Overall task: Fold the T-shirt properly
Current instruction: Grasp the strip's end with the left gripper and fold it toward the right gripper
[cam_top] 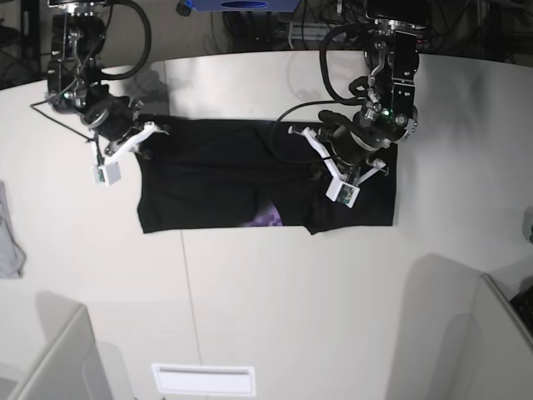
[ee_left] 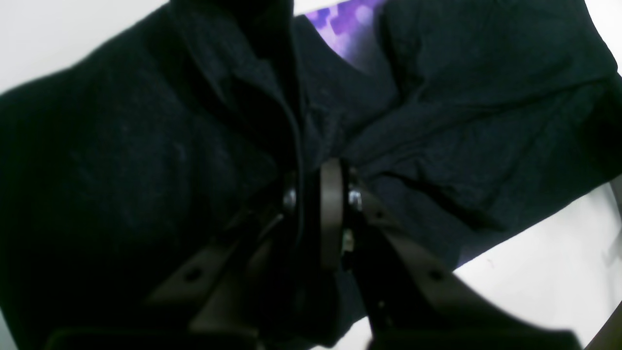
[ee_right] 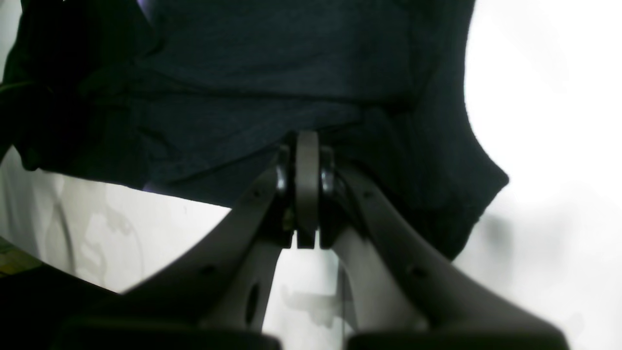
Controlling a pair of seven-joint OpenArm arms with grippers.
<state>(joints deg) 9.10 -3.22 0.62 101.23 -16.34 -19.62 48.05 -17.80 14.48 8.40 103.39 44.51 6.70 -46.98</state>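
Left gripper (ee_left: 318, 194) pinched on T-shirt (cam_top: 216, 179) fabric, right side of the base view. Right gripper (ee_right: 307, 167) clamped on its far-left edge. Shirt lies partly folded mid-table (cam_top: 291, 317); grey cloth (cam_top: 8, 242) far left.

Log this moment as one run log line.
left gripper: shut on T-shirt | right gripper: shut on T-shirt | shirt: partly folded on table

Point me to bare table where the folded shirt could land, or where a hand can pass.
Free: the wide table stretch below the T-shirt's front edge, down to the white strip. Also the right side past the left hand. Crowded: the back strip, where both arms sit, and the far-left edge by the grey cloth.
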